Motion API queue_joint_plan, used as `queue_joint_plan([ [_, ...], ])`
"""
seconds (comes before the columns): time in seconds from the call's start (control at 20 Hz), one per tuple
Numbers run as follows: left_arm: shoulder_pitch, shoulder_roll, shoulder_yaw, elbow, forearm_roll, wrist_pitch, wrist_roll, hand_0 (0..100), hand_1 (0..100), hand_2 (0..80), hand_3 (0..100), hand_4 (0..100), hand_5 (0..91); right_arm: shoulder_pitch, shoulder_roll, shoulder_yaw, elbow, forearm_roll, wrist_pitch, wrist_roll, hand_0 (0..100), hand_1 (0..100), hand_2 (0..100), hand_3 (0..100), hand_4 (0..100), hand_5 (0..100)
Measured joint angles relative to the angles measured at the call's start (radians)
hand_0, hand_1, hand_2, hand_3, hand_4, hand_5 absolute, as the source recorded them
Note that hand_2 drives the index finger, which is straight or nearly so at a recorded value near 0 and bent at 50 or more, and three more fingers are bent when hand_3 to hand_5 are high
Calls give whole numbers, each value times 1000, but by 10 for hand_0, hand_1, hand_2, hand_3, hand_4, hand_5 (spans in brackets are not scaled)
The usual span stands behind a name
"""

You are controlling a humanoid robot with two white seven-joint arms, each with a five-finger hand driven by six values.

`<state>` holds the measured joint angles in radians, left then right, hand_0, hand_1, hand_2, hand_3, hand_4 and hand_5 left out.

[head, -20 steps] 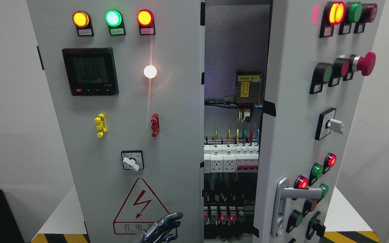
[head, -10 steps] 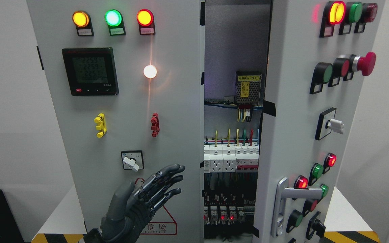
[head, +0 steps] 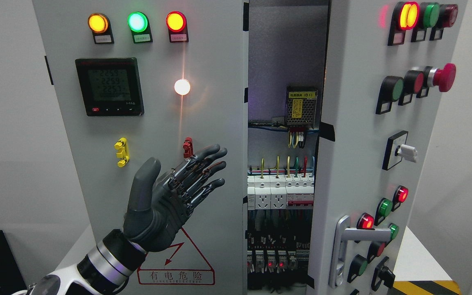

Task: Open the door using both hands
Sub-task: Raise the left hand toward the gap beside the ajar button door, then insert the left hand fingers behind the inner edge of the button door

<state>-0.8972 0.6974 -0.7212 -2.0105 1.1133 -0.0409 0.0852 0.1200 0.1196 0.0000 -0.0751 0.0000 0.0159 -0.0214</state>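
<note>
Fingers of the left hand [head: 166, 200] are spread, holding nothing, before the left door [head: 203, 123]; they could slip into the live wiring [head: 279, 196].

The left door [head: 154, 123] is pale grey, with amber [head: 98, 23], green [head: 137, 21] and red-orange lamps [head: 176, 21] across the top, a black meter [head: 110, 86] with a grey-green display at ten o'clock, and a glowing white lamp [head: 182, 87]. A yellow clip [head: 121, 152] and a red clip [head: 187, 148] sit mid-panel. The left hand [head: 170, 196] is dark grey with black joints over a red-outlined warning triangle [head: 187, 254]. The right door [head: 367, 164] at three o'clock carries red and green buttons, a crimson mushroom button [head: 445, 77] and a silver handle [head: 355, 241]. Yellow-black hazard stripes [head: 420, 287] edge five o'clock.
</note>
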Motion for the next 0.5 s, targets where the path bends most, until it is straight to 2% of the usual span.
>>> queue_joint_plan([
  [0.25, -119, -37, -84, 29, 27, 33, 1, 0, 0, 0, 0, 0, 0, 0, 0, 0, 0, 0, 0, 0, 191, 0, 0, 0, 0, 0],
  [0.5, -188, -89, -150, 57, 39, 48, 1, 0, 0, 0, 0, 0, 0, 0, 0, 0, 0, 0, 0, 0, 191, 0, 0, 0, 0, 0],
])
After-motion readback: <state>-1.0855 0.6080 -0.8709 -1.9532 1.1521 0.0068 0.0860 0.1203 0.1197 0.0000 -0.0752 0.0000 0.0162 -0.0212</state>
